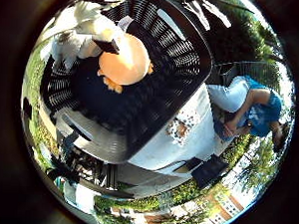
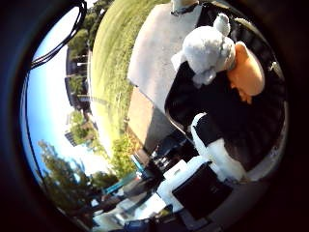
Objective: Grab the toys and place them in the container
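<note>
Lying inside the black slotted basket (image 1: 192,54) near one corner, the orange toy and white plush toy (image 1: 124,61) are resting on the table (image 1: 188,143). Thumb-side, the hand (image 2: 217,145) is reaching in with relaxed fingers, apart from them.

An outdoor yard: mown grass (image 2: 113,72), trees (image 2: 58,169), blue sky and brick buildings (image 1: 225,205) ring the table (image 2: 154,53)

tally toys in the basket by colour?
Orange toy: 1
White plush toy: 1
Total: 2, both inside the black slatted basket, lying against each other.
</note>
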{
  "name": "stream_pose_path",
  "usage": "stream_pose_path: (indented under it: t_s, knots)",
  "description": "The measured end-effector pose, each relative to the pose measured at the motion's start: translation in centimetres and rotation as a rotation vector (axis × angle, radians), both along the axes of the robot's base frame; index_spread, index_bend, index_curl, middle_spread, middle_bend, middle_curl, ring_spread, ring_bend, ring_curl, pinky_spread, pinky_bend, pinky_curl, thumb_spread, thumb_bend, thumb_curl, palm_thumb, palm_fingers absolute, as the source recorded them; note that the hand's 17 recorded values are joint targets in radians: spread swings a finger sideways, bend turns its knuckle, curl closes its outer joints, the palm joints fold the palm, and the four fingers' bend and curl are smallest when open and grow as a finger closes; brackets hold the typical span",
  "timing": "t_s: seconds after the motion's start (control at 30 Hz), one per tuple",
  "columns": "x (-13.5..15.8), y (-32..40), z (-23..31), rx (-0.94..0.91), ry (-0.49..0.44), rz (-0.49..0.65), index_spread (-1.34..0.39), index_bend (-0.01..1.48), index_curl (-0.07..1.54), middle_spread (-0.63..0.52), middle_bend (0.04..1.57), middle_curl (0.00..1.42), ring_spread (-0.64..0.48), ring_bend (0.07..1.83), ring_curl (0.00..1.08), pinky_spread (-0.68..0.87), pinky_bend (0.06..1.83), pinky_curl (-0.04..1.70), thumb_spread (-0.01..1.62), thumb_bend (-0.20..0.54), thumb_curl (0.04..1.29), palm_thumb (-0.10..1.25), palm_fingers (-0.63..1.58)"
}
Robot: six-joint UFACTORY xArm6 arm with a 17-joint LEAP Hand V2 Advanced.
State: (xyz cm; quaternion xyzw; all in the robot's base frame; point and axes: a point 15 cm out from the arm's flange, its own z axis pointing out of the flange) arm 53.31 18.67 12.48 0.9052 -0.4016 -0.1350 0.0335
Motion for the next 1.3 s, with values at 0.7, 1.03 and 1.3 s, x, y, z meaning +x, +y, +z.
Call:
stream_pose_path:
  t_s: [0.7, 1.03, 1.3]
  knots:
    - [3.4, -29.0, -1.8, -0.178, -0.047, -0.283, -0.28, 0.17, 0.34, 0.07, 0.18, 0.34, 0.29, 0.5, 0.29, 0.49, 0.8, 0.31, 1.13, -0.031, 0.41, 0.67, 0.05]
    - [4.4, -33.7, -9.7, -0.316, -0.075, -0.148, -0.34, 0.18, 0.32, 0.05, 0.16, 0.32, 0.28, 0.45, 0.29, 0.47, 0.75, 0.27, 1.12, -0.028, 0.39, 0.66, 0.07]
    - [4.6, -32.5, -16.1, -0.376, -0.073, -0.046, -0.34, 0.17, 0.3, 0.03, 0.16, 0.31, 0.28, 0.44, 0.3, 0.48, 0.78, 0.26, 1.11, -0.03, 0.39, 0.67, 0.09]
